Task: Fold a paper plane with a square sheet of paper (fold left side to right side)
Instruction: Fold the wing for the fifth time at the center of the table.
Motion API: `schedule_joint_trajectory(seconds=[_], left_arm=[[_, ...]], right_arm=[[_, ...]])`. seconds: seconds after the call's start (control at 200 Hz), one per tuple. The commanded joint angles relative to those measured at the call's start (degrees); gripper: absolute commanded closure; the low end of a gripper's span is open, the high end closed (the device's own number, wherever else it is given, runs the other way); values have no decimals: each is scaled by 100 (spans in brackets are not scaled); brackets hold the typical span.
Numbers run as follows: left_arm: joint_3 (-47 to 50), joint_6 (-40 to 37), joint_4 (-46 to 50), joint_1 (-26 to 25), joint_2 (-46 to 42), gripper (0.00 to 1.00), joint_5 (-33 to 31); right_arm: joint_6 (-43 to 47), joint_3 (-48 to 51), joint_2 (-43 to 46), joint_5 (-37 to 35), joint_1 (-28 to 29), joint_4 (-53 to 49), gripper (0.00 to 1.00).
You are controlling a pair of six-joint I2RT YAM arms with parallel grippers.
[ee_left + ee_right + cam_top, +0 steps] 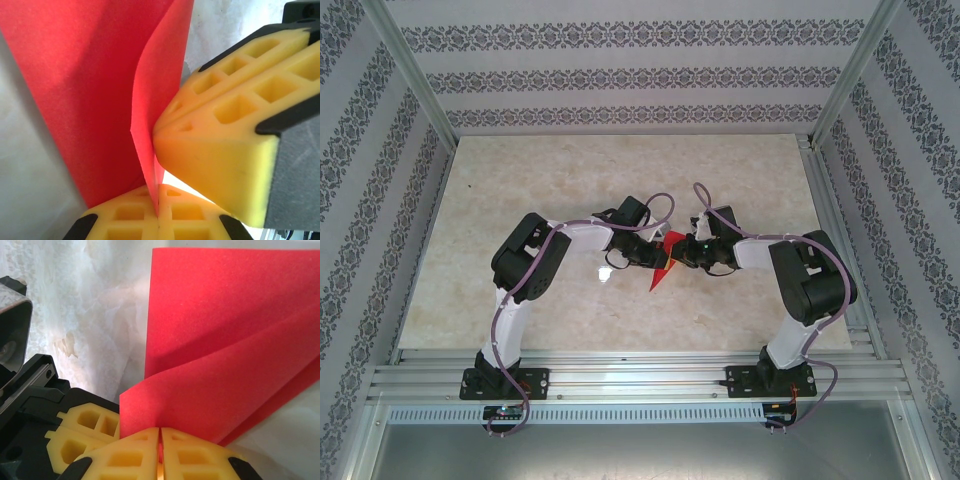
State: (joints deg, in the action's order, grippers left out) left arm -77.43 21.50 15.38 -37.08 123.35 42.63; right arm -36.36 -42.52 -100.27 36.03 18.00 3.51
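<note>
The square sheet of paper, bright red, lies doubled over between my two grippers on the middle of the table. From above it looks like a narrow pointed shape. My left gripper is shut on one edge of the sheet: in the left wrist view the red layers rise from between its yellow fingertips. My right gripper is closing on the sheet too, around a curled layer. The two grippers nearly touch; the right fingers have the paper between them.
The marble-patterned table is walled by patterned panels and aluminium posts. A rail runs along the near edge by the arm bases. The left gripper's fingers crowd the right wrist view's lower left.
</note>
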Motion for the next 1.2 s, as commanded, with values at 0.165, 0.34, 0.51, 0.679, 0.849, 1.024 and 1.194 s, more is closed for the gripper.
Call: schedule_joint_trajectory(seconds=[0.165, 0.34, 0.51, 0.679, 0.849, 1.024, 1.194], left_arm=[[-44, 23, 27, 78, 272, 100, -165], [-29, 54, 19, 78, 251, 97, -165], [56, 32, 70, 76, 55, 91, -208], [154, -25, 268, 100, -272, 84, -363], [419, -46, 485, 211, -753, 75, -564], [885, 165, 310, 251, -1334, 81, -514], [940, 524, -260, 126, -1362, 93, -58]], right_arm=[[102, -124, -275, -443, 46, -193, 90], [145, -184, -318, -573, 61, -449, 91], [212, -219, -391, -714, 80, -679, 91], [302, -258, -441, -878, 107, -924, 91], [373, -251, -450, -931, 120, -1011, 91], [384, -278, -424, -906, 134, -1008, 91], [392, -292, -423, -905, 153, -1014, 91]])
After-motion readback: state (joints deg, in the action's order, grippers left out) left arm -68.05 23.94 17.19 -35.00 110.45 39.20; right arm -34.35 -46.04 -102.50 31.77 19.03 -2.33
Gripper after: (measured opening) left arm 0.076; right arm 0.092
